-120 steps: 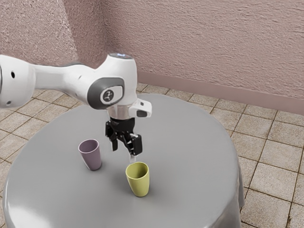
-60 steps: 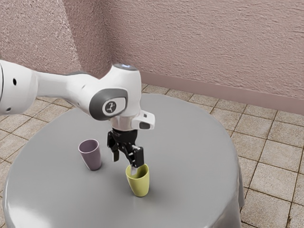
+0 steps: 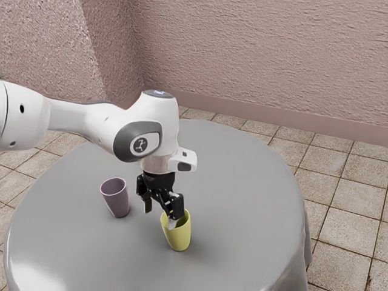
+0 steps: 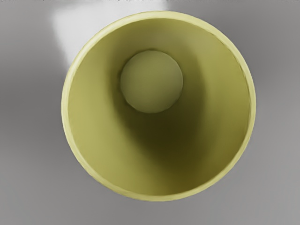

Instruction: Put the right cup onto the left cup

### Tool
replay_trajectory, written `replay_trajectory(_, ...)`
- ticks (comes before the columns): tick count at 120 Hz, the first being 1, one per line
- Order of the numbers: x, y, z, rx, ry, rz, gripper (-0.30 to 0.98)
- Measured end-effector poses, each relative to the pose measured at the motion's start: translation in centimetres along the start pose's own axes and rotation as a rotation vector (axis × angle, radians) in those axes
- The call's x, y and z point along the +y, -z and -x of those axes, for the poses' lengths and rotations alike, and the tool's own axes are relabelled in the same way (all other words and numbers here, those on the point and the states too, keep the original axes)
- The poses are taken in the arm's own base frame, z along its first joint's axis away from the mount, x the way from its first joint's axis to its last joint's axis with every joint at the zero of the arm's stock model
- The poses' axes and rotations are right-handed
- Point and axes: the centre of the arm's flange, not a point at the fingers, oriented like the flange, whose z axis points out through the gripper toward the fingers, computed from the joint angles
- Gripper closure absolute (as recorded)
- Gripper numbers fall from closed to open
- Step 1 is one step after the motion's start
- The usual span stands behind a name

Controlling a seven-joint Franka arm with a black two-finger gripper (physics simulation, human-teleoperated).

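Tabletop (image 3: 242,182) bears the yellow cup (image 3: 178,239) under the pincer (image 3: 160,217).

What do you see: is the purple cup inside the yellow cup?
No, the purple cup stands on the gray table, apart from the yellow cup.

An open gap lies between 2 obstacles, the purple cup (image 3: 119,204) and yellow cup (image 3: 177,239).

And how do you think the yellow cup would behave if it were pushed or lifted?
The yellow cup would probably tip if pushed near its rim, being tall and narrower at the base. It looks empty, so it is likely light for its size. Its smooth, evenly round wall suggests something stiff, perhaps slightly slippery.
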Motion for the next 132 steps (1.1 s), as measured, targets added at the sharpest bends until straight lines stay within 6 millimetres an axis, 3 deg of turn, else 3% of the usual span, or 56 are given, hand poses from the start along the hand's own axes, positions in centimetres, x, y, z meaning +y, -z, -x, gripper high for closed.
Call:
replay_trajectory(52,-1.3,-0.4,-1.2,0.045,0.030,0.010,0.00)
replay_trajectory(132,-3.7,-3.3,-3.0,0.066,0.069,0.023,0.00)
